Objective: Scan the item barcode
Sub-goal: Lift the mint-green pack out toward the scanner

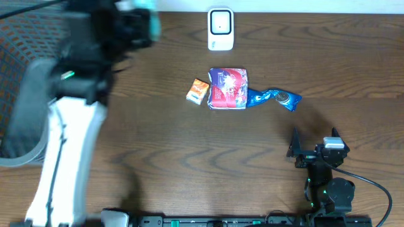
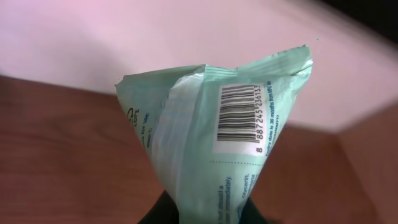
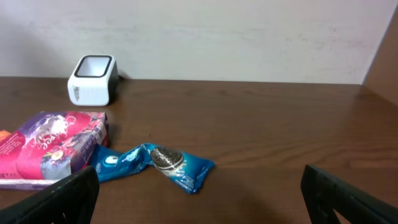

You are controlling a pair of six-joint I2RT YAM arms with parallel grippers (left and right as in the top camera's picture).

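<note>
Pale green plastic packet: pinched at its lower end by the left fingers and held up off the brown wooden counter; in the overhead view it shows only as a teal blur, well to the left of the white box-shaped scanner.
Barcode: printed black on a white panel, plainly visible and turned towards the left wrist camera; the scanner does not appear in that view.
Left fingers: closed narrowly on the packet.
Right fingers: spread wide, holding nothing, low over the counter in front of and to the right of the scanner.
Other goods: a red-and-purple pouch, a small orange packet and a blue biscuit wrapper lie in a row in front of the scanner.
Done, by judgement: item picked up and barcode exposed.
Left, by judgement: carry the packet rightwards to the scanner and present the barcode to its window.
Scan result: no sign of one can be seen.
</note>
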